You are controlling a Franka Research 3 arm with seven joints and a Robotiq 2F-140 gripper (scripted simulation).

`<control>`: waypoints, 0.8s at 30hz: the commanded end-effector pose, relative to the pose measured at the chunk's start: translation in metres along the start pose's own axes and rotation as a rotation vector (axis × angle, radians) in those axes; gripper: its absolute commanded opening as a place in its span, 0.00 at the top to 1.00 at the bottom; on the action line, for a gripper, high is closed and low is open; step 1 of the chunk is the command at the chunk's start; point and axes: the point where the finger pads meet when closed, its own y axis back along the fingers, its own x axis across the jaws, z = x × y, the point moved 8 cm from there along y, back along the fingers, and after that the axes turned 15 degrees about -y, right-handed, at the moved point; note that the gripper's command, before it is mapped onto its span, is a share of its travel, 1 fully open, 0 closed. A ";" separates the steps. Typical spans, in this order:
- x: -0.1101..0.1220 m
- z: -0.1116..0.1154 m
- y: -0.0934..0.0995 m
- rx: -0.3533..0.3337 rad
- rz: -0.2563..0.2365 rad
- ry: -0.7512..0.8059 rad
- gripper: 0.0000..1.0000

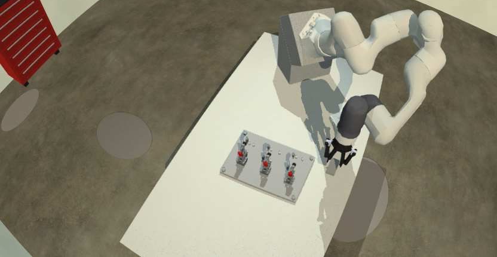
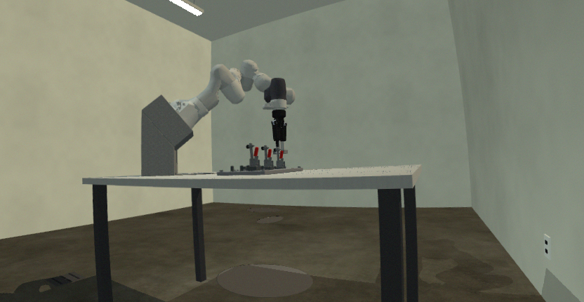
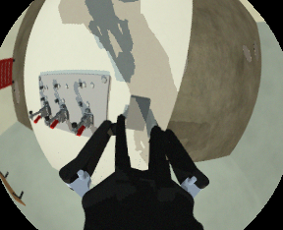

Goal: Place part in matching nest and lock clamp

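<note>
My gripper [image 1: 334, 163] [image 2: 280, 144] [image 3: 137, 112] is shut on a flat grey rectangular part [image 1: 331, 169] [image 3: 138, 117], held in the air beside the fixture plate [image 1: 251, 176] [image 3: 100, 98], on its right in the top view. The part's height above the table and its exact tilt are hard to tell. Three clamps with red handles stand in a row on the plate: left clamp [image 1: 241, 156], middle clamp [image 1: 266, 167] and right clamp [image 1: 289, 177]. In the exterior view their bars appear raised. Small pads and blocks lie at the clamps' bar side; their spacing is too small to judge.
The white table [image 1: 194, 192] [image 2: 347, 173] carries the fixture. The arm's grey pedestal [image 1: 306, 52] [image 2: 158, 145] stands at the table's back. The table's right edge is close to my gripper. A red tool cabinet [image 1: 29, 29] stands away on the floor.
</note>
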 end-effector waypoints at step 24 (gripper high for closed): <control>-0.001 0.000 0.000 -0.005 0.000 0.015 1.00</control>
